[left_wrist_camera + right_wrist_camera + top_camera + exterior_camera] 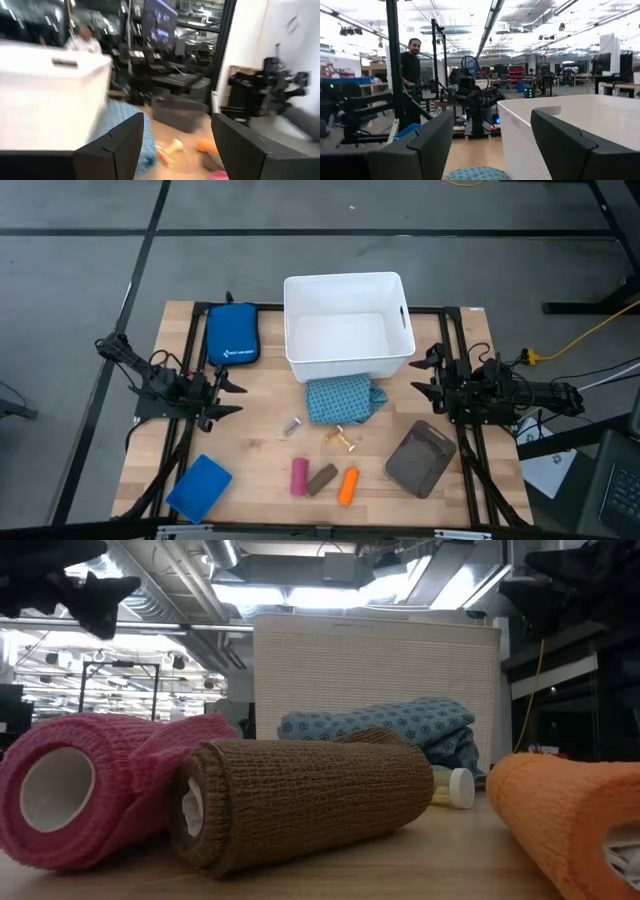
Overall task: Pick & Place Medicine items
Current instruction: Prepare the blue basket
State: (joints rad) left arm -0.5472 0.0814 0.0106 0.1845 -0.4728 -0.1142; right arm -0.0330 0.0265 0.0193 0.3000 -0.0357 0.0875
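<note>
We see the medicine items lying loose on the wooden table (260, 480), in front of a white bin (346, 326). Three short rolls of stretchy woven wrap sit in a row near the front edge: a pink roll (299, 476) on the left, a brown-grey roll (322, 478) just beside it, and an orange roll (348, 486) to the right. In the low view each shows a ribbed, gauzy weave wound round a hollow white core, and the brown-grey roll leans against the pink one. Behind them lies a teal patterned soft pack (343, 400), crumpled, touching the front wall of the bin. Between the pack and the rolls rest a small silver bit (292, 426) and a small tan bit (342, 438), apart from each other.

A dark blue zipped pouch (232, 334) lies left of the bin. A light-blue tray (199, 487) sits at the front left corner, a grey tray (421, 459) at the front right.

The left gripper (228, 398) hangs over the left side of the table, near the pouch, with its fingers spread and nothing between them. The right gripper (428, 374) hangs over the right side, just right of the bin, its fingers likewise apart and empty.

A person (411, 75) stands in the room beyond the table.
</note>
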